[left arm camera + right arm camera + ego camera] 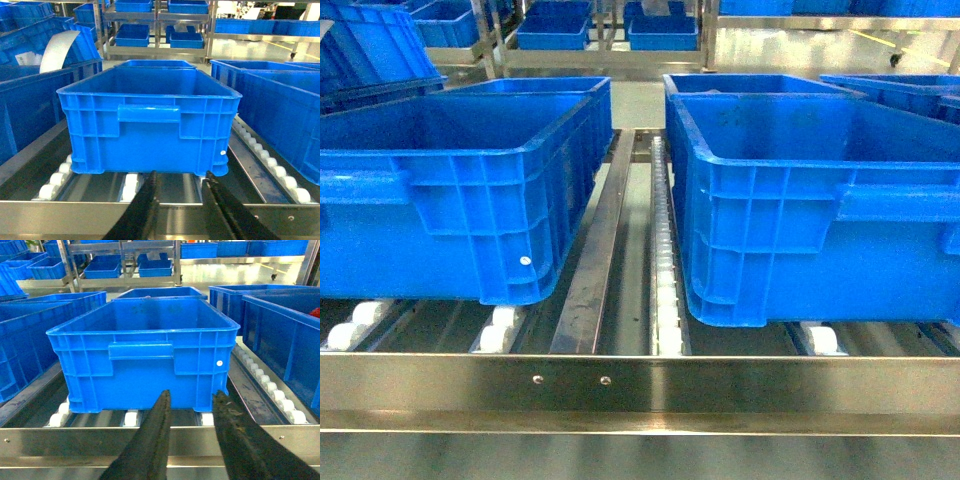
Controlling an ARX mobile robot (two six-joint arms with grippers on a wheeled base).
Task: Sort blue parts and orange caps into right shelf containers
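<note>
1. The left gripper (180, 200) is hanging with its jaws spread apart and nothing between them, pointing at the handle bar of the crate ahead; the right gripper (192, 432) is doing the same, jaws parted and empty
2. Neither arm is showing in the head view, so both are sitting back from the steel shelf edge (640, 385)
3. The right shelf containers are standing on white rollers (665, 290): the left crate (460, 190) and the right crate (810, 210), apart, with a roller lane between them
4. No blue parts are showing in any view, but an orange-red item is showing in the crate at the right edge of the right wrist view; the full count cannot be told; the near crates' floors are mostly hidden
5. Counting crates: two near ones in the head view, two more behind them, others on far racks
6. Judging by the task, such small parts should be light, rigid and rather slick, so pinching across flat sides or the cylinder wall looks safest
</note>
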